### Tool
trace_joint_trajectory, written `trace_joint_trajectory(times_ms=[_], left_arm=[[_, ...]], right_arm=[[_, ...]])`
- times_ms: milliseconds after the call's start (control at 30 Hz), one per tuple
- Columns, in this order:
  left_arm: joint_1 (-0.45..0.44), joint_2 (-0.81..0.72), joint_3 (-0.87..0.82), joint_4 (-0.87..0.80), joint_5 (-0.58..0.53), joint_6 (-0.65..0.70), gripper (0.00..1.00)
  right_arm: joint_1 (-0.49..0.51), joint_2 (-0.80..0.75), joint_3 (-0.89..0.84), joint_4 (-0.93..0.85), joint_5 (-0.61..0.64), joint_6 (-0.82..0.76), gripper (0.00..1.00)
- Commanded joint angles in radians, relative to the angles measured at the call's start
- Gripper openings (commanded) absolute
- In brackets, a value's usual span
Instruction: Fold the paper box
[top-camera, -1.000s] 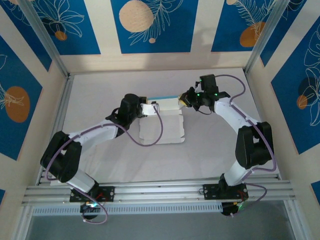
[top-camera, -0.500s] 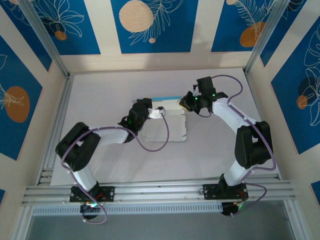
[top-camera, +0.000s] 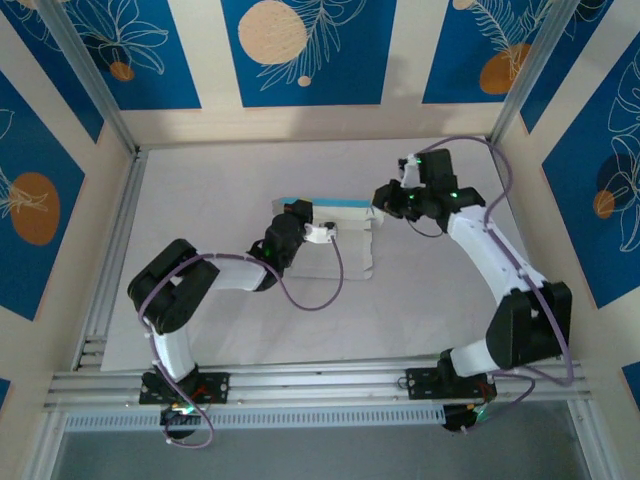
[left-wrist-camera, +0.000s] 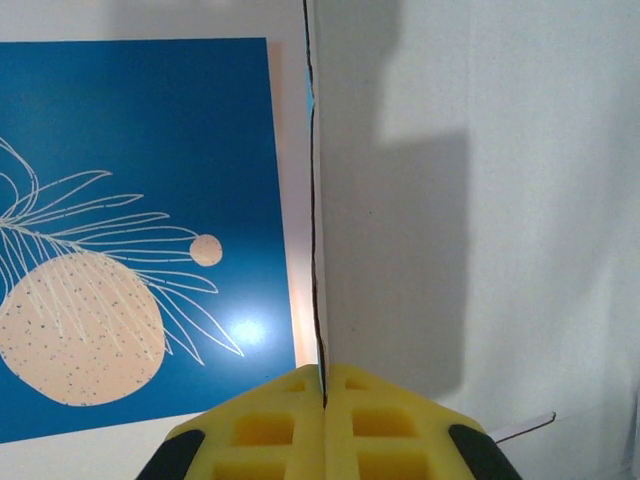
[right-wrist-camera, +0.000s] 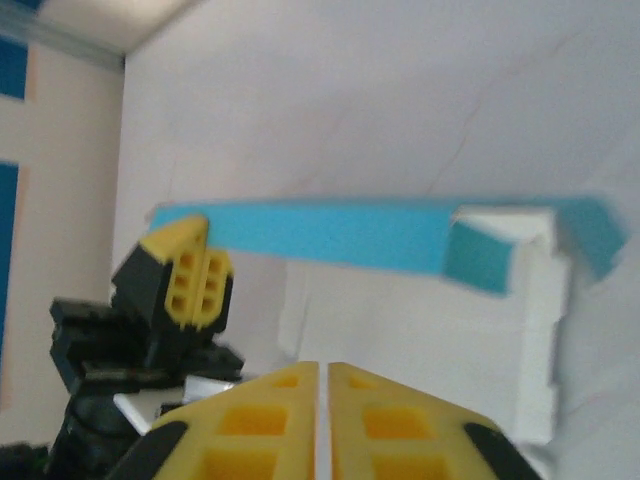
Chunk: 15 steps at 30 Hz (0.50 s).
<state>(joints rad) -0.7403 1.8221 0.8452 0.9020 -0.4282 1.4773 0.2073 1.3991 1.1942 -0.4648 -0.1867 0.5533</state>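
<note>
The paper box (top-camera: 338, 250) lies mid-table (top-camera: 220, 190), white face up, with its light-blue far flap (right-wrist-camera: 330, 235) raised off the surface. I have the left gripper (top-camera: 297, 210) clamped on that flap's left end. In the left wrist view its pads (left-wrist-camera: 295, 385) meet on the card, seen edge-on, and I judge this grip holds the flap upright along its crease. The right gripper (top-camera: 381, 197) is just beside the box's right end, its pads (right-wrist-camera: 380, 395) almost touching with nothing visibly between them. I judge it is moving up and away from there.
</note>
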Motion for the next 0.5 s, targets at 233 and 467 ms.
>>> trace_joint_trajectory(times_ms=[233,467], left_arm=[[-0.01,0.008,0.0,0.024,-0.004,0.022,0.0],[-0.01,0.021,0.021,0.006,-0.01,0.014,0.0]], right_arm=[[-0.123,0.167,-0.102,0.307,0.161,-0.621,0.0],[-0.062,0.221,-0.199,0.476,0.002,-0.997,0.0]])
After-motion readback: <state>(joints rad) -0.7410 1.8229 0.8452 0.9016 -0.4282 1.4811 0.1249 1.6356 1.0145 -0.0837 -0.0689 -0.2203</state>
